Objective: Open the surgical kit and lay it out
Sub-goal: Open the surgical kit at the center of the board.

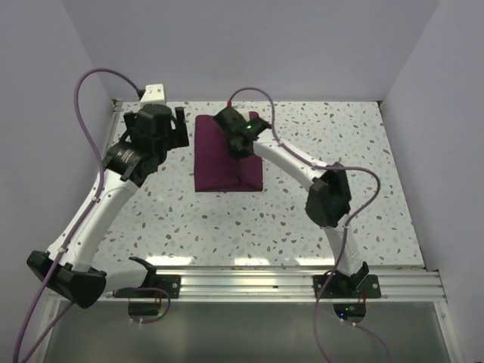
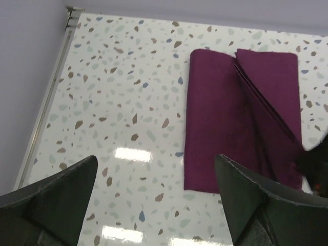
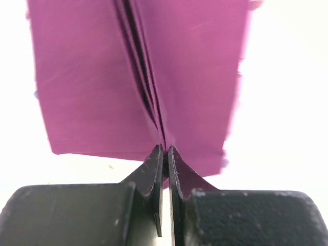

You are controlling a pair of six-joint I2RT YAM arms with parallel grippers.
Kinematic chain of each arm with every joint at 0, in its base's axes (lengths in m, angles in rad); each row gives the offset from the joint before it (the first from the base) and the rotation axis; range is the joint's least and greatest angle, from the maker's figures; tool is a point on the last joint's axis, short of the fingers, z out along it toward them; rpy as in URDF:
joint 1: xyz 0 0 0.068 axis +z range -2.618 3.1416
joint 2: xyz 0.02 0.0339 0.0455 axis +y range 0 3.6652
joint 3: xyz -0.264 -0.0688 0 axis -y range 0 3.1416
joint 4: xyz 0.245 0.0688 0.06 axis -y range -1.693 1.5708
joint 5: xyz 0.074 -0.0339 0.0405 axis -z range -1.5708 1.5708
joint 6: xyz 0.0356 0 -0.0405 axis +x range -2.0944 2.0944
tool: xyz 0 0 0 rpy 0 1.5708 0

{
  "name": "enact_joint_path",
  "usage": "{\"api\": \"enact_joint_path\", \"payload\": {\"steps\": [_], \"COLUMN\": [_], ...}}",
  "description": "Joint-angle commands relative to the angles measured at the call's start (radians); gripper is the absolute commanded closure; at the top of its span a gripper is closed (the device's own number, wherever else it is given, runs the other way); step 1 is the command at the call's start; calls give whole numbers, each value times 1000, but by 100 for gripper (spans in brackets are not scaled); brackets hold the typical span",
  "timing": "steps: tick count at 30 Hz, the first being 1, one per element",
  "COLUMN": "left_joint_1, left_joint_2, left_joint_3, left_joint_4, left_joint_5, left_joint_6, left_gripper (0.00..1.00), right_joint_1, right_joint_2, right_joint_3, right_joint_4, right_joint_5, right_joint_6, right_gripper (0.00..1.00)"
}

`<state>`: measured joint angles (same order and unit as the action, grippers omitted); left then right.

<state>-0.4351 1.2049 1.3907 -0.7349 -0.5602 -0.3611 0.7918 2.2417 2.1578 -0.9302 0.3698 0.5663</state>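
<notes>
Maroon cloth wrap [image 1: 219,162] lies folded on the speckled worktop [image 1: 355,181], at the far middle. On its right part, the right gripper [image 3: 165,149] has its jaws clenched on the gathered pleats. Just left of the wrap hovers the left gripper [image 2: 155,160], jaws released and wide apart.

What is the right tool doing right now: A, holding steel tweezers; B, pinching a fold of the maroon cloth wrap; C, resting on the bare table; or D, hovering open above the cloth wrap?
B: the right wrist view shows the right tool shut on a raised fold of the maroon cloth wrap.
</notes>
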Motion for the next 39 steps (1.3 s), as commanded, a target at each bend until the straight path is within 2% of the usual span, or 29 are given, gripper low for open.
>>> {"api": "enact_joint_path", "payload": {"steps": [1, 6, 7, 8, 10, 15, 20, 27, 33, 39], "left_joint_1": [-37, -89, -114, -128, -169, -226, -283, -295, -295, -292], "left_joint_2": [105, 324, 358, 427, 496, 692, 830, 938, 995, 1016], "left_joint_3": [140, 280, 300, 333, 367, 418, 409, 366, 353, 357], "left_joint_4": [46, 39, 25, 17, -9, -46, -67, -92, -87, -90], "left_joint_5": [29, 98, 98, 95, 85, 69, 48, 46, 56, 62], "left_joint_6": [111, 113, 106, 102, 91, 19, -22, -82, -84, -72], "left_gripper": [0, 0, 0, 0, 0, 0, 1, 11, 34, 68], "right_joint_1": [-135, -241, -270, -282, -311, -358, -385, -405, -417, -424], "right_joint_2": [-267, -523, -545, -566, -599, -608, -700, -738, -731, -705], "right_joint_3": [-157, -524, -568, -640, -688, -722, -753, -733, -722, -710], "right_joint_4": [25, 79, 80, 70, 38, -108, -65, -50, -35, -25], "right_joint_5": [138, 222, 234, 263, 309, 411, 380, 353, 337, 320], "right_joint_6": [-9, -32, -32, -26, -5, 66, 15, -48, -78, -82], "right_gripper": [100, 100, 93, 68, 2, 1, 2, 2, 2, 2]}}
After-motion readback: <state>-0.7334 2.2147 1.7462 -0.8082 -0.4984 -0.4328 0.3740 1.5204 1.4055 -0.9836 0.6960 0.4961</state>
